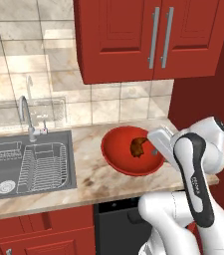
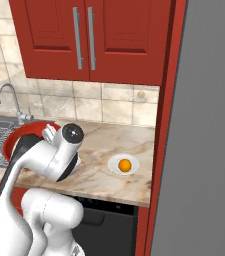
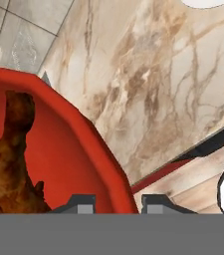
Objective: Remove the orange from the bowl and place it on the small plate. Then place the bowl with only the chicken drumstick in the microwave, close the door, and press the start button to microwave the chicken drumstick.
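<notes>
The bowl (image 1: 126,158) is seen above the counter (image 1: 91,182) beside the sink (image 1: 26,162), the chicken drumstick (image 1: 137,146) inside. The orange (image 2: 125,164) is shown on the small plate (image 2: 115,167). The gripper (image 3: 117,201) is seen with its fingers straddling the bowl's rim, pinching it.

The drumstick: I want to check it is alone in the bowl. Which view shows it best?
The hand view: the drumstick lies large inside the red bowl. The left base view shows it small; the right base view has the arm in front of the bowl.
</notes>
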### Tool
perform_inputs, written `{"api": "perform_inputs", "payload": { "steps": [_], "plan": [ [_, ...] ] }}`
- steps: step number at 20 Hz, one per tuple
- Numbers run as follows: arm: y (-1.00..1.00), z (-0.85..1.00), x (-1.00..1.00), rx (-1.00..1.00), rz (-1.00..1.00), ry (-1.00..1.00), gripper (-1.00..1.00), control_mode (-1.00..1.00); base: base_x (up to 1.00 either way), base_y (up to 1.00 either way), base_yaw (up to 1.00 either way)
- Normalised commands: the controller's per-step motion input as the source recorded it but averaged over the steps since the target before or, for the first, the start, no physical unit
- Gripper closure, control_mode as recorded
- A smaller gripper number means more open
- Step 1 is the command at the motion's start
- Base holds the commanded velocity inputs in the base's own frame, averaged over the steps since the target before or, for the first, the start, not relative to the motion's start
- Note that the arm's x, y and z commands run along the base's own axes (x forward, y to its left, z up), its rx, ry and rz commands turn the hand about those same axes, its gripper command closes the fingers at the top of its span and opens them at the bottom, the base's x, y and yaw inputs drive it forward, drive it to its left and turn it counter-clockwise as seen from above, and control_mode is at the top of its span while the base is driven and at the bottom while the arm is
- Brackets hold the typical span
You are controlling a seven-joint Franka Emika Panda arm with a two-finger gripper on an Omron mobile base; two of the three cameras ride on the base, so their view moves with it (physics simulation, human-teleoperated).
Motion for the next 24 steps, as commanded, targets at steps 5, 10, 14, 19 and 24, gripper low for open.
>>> {"api": "perform_inputs", "payload": {
  "steps": [5, 10, 14, 19, 24],
  "plan": [
    [0.00, 0.43, -0.40, 0.00, 0.00, -0.12, 1.00, -1.00, 0.00, 0.00, 0.00],
    [0.00, 0.03, -0.02, 0.00, 0.00, 0.02, 1.00, -1.00, 0.00, 0.00, 0.00],
    [0.00, -0.01, -0.06, 0.00, 0.00, 0.00, 1.00, -1.00, 0.00, 0.00, 0.00],
    [0.04, -0.03, -0.21, 0.00, 0.00, 0.00, 1.00, 1.00, -0.56, 0.12, 0.00],
    [0.00, 0.00, 0.00, 0.00, 0.00, 0.00, 1.00, 1.00, -0.99, 0.39, 0.00]
  ]
}}
